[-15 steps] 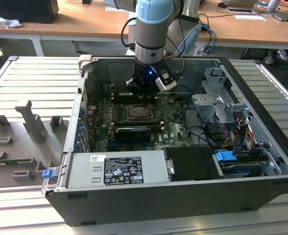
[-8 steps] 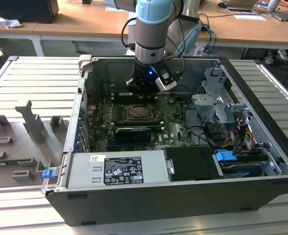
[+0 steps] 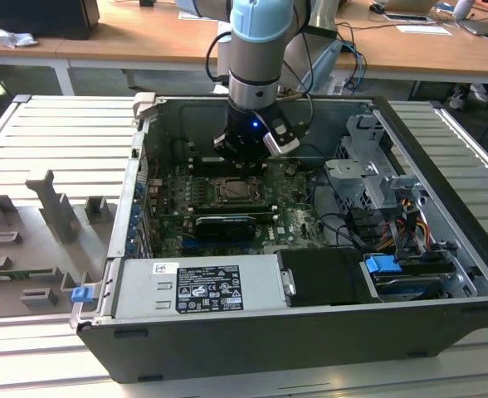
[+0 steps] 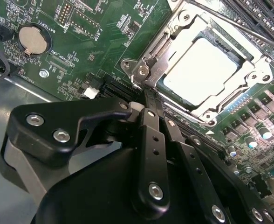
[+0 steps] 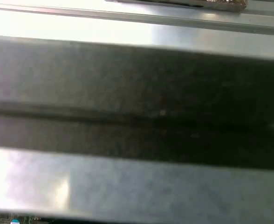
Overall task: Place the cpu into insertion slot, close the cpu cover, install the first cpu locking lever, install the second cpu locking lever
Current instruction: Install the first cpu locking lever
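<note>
The cpu (image 4: 203,70), a pale square chip, lies seated in the insertion slot (image 3: 221,184) on the green motherboard (image 4: 95,42). The silver cpu cover (image 4: 167,44) lies flat around the chip, which shows through its window. A thin metal lever rod (image 4: 235,23) runs along the socket's far side. My gripper (image 4: 146,93) has its black fingers (image 4: 152,135) pressed together, with the tips at one corner of the cover. In the exterior view the gripper (image 3: 242,157) hangs just behind the socket inside the open case.
A coin battery (image 4: 33,38) sits on the board. A black card (image 3: 225,225), the power supply (image 3: 202,286), a drive cage (image 3: 368,174) and cables (image 3: 410,224) crowd the case. A grey fixture tray (image 3: 45,224) lies at the exterior view's left. The case wall (image 5: 137,116) is close.
</note>
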Motion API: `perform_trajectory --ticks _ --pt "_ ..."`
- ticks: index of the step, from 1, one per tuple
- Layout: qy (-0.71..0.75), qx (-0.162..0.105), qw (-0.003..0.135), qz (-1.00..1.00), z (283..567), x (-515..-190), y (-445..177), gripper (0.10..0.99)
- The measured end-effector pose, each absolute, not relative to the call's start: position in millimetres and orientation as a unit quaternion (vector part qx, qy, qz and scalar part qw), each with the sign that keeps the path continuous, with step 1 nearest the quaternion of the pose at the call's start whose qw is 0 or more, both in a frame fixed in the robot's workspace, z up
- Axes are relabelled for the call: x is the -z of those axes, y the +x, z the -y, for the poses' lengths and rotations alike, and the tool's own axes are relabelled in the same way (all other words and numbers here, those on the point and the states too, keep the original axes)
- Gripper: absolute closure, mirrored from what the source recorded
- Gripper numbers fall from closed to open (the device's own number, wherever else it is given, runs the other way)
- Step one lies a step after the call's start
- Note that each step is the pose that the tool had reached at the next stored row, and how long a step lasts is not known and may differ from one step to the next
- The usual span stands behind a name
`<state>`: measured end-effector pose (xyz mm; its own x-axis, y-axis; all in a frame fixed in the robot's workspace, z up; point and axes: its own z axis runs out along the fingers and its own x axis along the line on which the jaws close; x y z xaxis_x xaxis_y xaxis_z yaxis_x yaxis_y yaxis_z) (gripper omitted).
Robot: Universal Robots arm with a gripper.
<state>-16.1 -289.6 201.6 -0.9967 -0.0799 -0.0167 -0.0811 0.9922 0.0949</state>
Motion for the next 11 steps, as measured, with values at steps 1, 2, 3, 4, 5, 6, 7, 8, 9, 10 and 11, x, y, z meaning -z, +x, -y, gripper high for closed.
perform_trajectory --ticks 1,2,3,4,5,6,7,8,9,10,11 --pt "-0.040 -0.048 0.007 -0.998 289.6 -203.8 -16.1 0.980" --pt "-0.040 -0.048 0.006 -0.998 289.6 -211.2 -16.1 0.980" --pt "-0.040 -0.048 0.007 -0.998 289.8 -213.3 -16.0 0.980" --pt "-0.040 -0.048 0.006 -0.998 292.4 -213.4 -16.1 0.980" --pt "-0.040 -0.048 0.006 -0.998 293.0 -213.4 -16.1 0.980" --pt "-0.040 -0.048 0.006 -0.998 293.5 -213.4 -16.1 0.980" --pt "-0.040 -0.048 0.006 -0.998 294.0 -213.4 -16.1 0.980" --pt "-0.040 -0.048 0.006 -0.998 294.5 -213.4 -16.1 0.980" --pt "-0.040 -0.048 0.006 -0.998 295.0 -213.4 -16.1 0.980" --pt "-0.040 -0.048 0.006 -0.998 295.4 -213.4 -16.1 0.980" --pt "-0.040 -0.048 0.006 -0.998 296.1 -213.3 -16.1 0.980"
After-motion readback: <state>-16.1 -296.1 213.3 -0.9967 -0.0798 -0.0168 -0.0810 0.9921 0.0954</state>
